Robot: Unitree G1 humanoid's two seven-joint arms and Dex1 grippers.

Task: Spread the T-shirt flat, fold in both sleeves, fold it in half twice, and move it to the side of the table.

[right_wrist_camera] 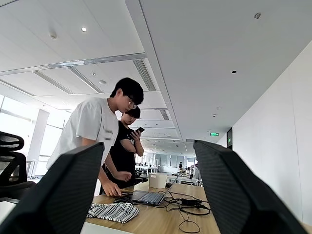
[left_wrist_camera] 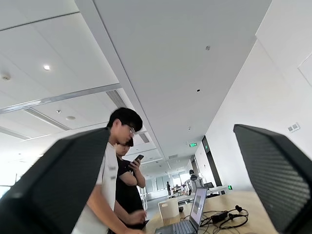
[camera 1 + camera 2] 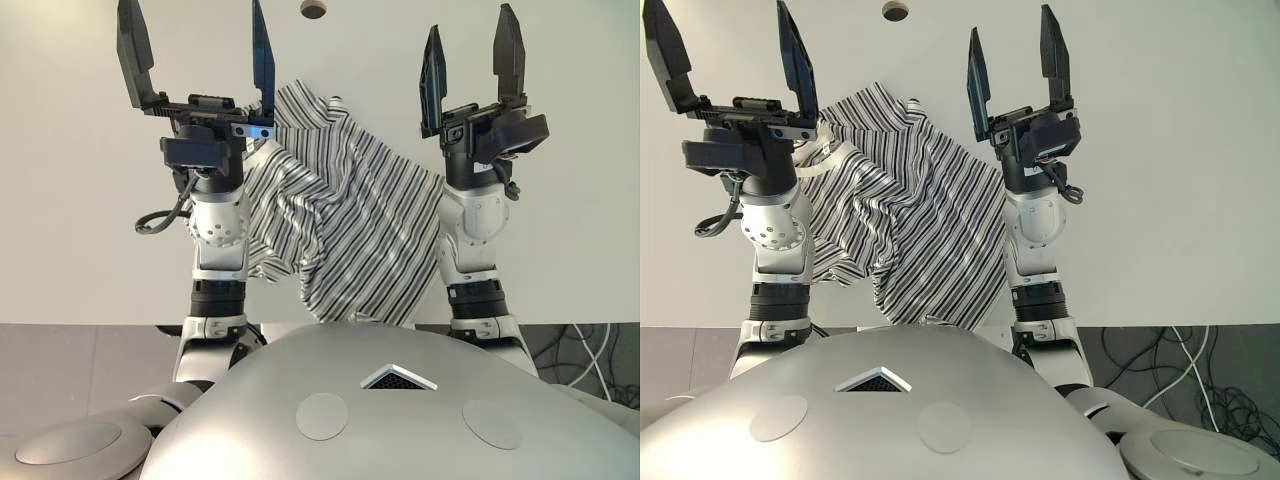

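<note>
1. The striped T-shirt [image 3: 345, 215] is pictured lying crumpled and unspread on the white table [image 3: 80, 150], bunched in loose folds between the two arms.
2. Its long axis is judged to run on a diagonal. The far end is seen just beside the left gripper [image 3: 192, 15], and the near end is draped toward the table's near edge, closer to the right arm.
3. The left gripper is held with its fingers wide apart and nothing between them, its tips aimed upward and away from the cloth. The shirt is found below it and toward the right arm, and one edge is hidden behind the left forearm.
4. The right gripper [image 3: 470, 22] is likewise spread open, empty and pointed upward. The shirt is found below it and toward the left arm, with its edge meeting the right forearm.
5. The spreading step is judged not yet begun. The left gripper is taken to be nearer the shirt's far corner, and both would have to be tipped down onto the fabric.
6. A small round opening [image 3: 313, 8] is seen in the tabletop beyond the shirt, between the two grippers.
</note>
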